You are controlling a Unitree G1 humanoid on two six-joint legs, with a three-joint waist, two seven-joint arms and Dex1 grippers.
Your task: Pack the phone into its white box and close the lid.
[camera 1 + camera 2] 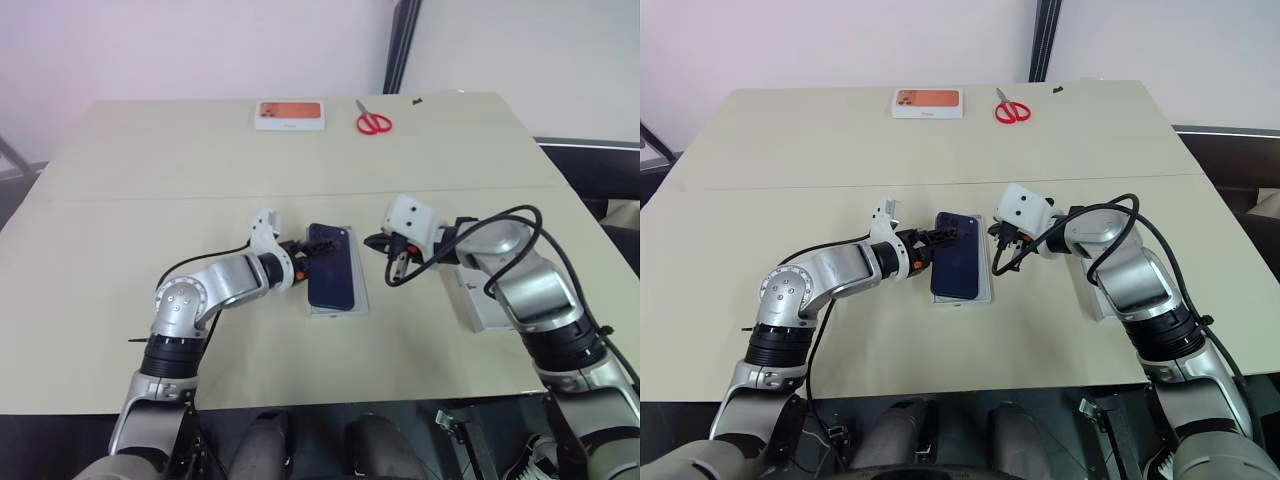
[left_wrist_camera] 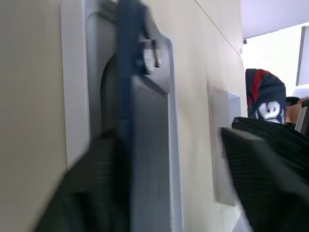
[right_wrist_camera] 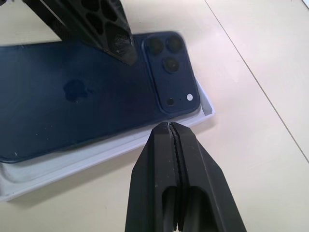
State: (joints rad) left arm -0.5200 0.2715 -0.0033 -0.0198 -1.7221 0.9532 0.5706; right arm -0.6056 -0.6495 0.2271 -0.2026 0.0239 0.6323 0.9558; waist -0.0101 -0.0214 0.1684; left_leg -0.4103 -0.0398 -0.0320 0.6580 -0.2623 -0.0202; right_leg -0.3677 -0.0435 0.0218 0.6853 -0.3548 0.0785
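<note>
The phone [image 3: 87, 96] lies back-up over the white box [image 3: 72, 162] near the middle of the tabletop [image 1: 150, 170], its camera lenses toward the far end. It sits tilted, one long edge raised above the tray's wall, not flat inside. The left gripper [image 1: 940, 238] reaches in from the phone's left side with its black fingers [image 3: 104, 26] spread, one of them over the phone's back near the lenses. The right gripper [image 3: 170, 145] hangs just beside the box's right wall, its two fingers pressed together and holding nothing. The lid [image 1: 470, 300] lies to the right, partly under the right arm. At the tabletop's far edge rest a white box printed with an orange picture [image 1: 289, 114] and red-handled scissors [image 1: 372, 121].
</note>
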